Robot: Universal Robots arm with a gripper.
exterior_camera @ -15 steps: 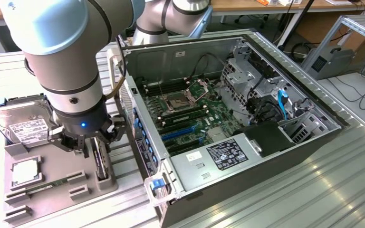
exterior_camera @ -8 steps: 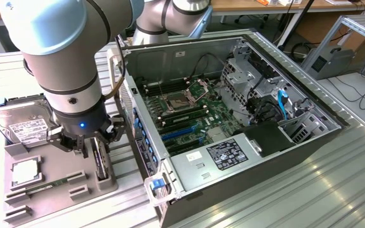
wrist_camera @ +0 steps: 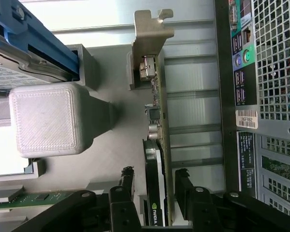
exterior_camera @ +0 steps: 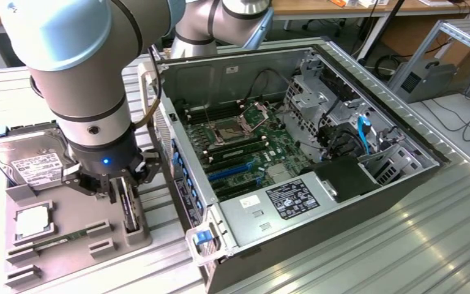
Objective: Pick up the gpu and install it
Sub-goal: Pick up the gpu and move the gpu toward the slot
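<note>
We see the robot arm lowered over a grey holder block (exterior_camera: 96, 245) that sits on a ribbed metal bench, just beside an open computer case (exterior_camera: 398, 184). The gpu (wrist_camera: 160, 121) stands on its long edge in a slot along the holder's edge nearest the case, with its pale metal bracket (wrist_camera: 152, 43) at the far end from the arm.

The gripper (wrist_camera: 154, 174) straddles the card. One dark finger sits on each side of it, and in the wrist view we can make out a thin gap between each finger and the card. We judge the jaws apart and not clamped, so the card is not yet gripped or lifted.

A silver hard drive (exterior_camera: 31, 162) rests at the holder's far corner, and a narrow green memory stick (exterior_camera: 63, 236) lies near its front edge.

Inside the case, the motherboard's blue expansion slots (exterior_camera: 231, 171) show no card seated in them. By our reading, the approach is done. The grasp, the lift, the carry across and the installation all remain.
</note>
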